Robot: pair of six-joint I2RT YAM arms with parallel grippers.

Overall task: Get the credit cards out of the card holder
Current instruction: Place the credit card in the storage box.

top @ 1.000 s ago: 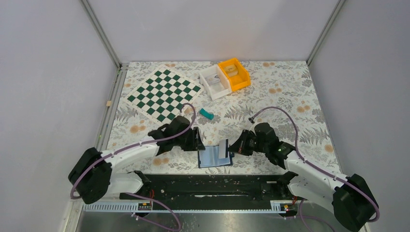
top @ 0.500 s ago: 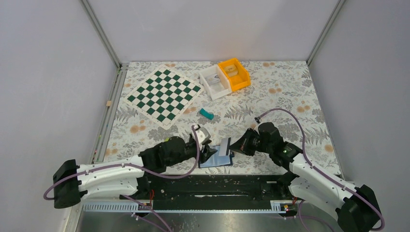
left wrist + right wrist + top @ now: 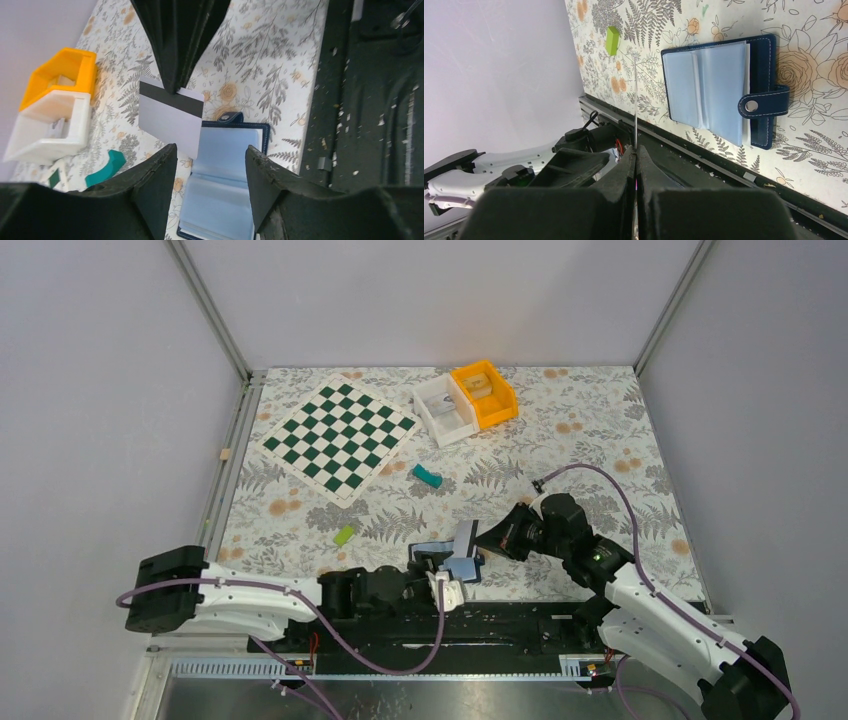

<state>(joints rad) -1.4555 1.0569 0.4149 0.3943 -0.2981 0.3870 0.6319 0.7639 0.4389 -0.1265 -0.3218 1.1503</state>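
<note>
Right tool (image 3: 481,539) clamps a credit card (image 3: 170,117) just beside the open card holder (image 3: 226,172); low, outstretched left tool (image 3: 210,152) stands released

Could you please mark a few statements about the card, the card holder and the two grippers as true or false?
1. The right gripper is shut on a credit card: true.
2. The card holder is snapped closed: false; it lies open on the table.
3. The left gripper is shut: false; its jaws stand open.
4. The held card bears a dark stripe along one edge: true.
</note>
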